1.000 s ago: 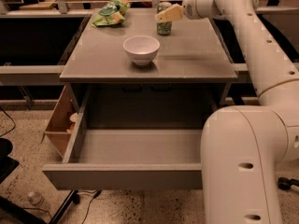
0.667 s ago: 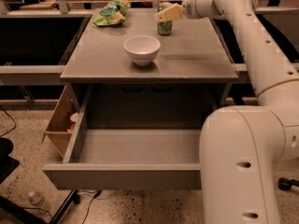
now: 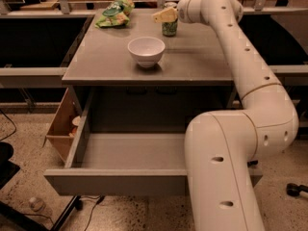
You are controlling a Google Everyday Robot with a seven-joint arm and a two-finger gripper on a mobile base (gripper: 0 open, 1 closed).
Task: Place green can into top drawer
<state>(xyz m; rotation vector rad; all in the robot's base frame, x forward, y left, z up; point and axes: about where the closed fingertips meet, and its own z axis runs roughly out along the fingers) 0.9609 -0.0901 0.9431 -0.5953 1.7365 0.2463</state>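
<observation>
The green can [image 3: 169, 28] stands upright at the back of the grey table [image 3: 197, 64], right of centre. My gripper [image 3: 166, 15] is at the can's top, reaching in from the right, and it hides the can's upper part. The top drawer [image 3: 115, 183] is pulled wide open below the table, and nothing shows inside it. My arm's lower links [image 3: 226, 172] cover the drawer's right end.
A white bowl [image 3: 146, 51] sits mid-table, in front and left of the can. A green snack bag [image 3: 114, 13] lies at the back left corner. A cardboard box [image 3: 60, 126] stands on the floor left of the drawer. Dark shelving flanks both sides.
</observation>
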